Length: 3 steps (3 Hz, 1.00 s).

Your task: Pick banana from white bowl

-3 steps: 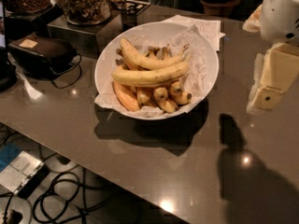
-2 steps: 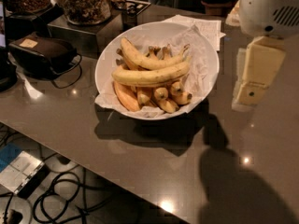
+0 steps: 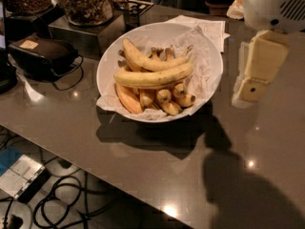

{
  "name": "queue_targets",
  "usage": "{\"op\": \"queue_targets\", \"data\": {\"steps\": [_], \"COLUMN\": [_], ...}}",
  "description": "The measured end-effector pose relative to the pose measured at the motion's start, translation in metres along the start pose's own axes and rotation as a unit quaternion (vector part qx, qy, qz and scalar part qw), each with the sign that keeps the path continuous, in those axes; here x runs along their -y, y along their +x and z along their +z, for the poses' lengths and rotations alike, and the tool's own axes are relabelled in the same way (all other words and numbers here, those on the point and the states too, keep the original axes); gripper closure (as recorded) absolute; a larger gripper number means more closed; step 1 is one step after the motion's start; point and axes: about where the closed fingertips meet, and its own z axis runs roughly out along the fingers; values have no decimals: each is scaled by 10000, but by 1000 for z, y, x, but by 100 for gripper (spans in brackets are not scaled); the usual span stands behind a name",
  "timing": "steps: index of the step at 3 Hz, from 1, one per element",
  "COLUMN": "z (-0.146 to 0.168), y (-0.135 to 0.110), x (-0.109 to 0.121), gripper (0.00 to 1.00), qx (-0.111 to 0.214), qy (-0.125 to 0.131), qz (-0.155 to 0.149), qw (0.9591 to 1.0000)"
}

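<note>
- Far left on the grey surface (image 3: 62, 128) I see one black case (image 3: 40, 55) with a cable. It is well apart from the job.
- Left of centre stands one white bowl (image 3: 143, 32), lined with crumpled paper.
- Inside it I count two long fruits. The banana (image 3: 152, 76) I want is the straighter, paler one, lying crosswise on top of the heap. The curved banana (image 3: 143, 58) lies just behind it, touching.
- Under them I make out at least five stubby orange-yellow bananas (image 3: 164, 99); the pile hides any more.
- On the right, one pincer (image 3: 250, 80) hangs beside the bowl's rim, above the surface and clear of the fruit. It is released, not clenched.
- I judge this to be the approach step, nothing grasped yet. Next I need to bring the pincer over the bowl and come down across the straight banana's middle, avoiding the curved one.
</note>
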Motion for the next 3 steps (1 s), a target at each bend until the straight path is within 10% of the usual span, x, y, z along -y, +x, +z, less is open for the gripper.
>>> {"op": "queue_targets", "data": {"steps": [3], "z": [25], "y": [-71], "x": [-20], "gripper": [0], "qx": [29], "qy": [-362], "qz": [-906], "qw": [9952]}}
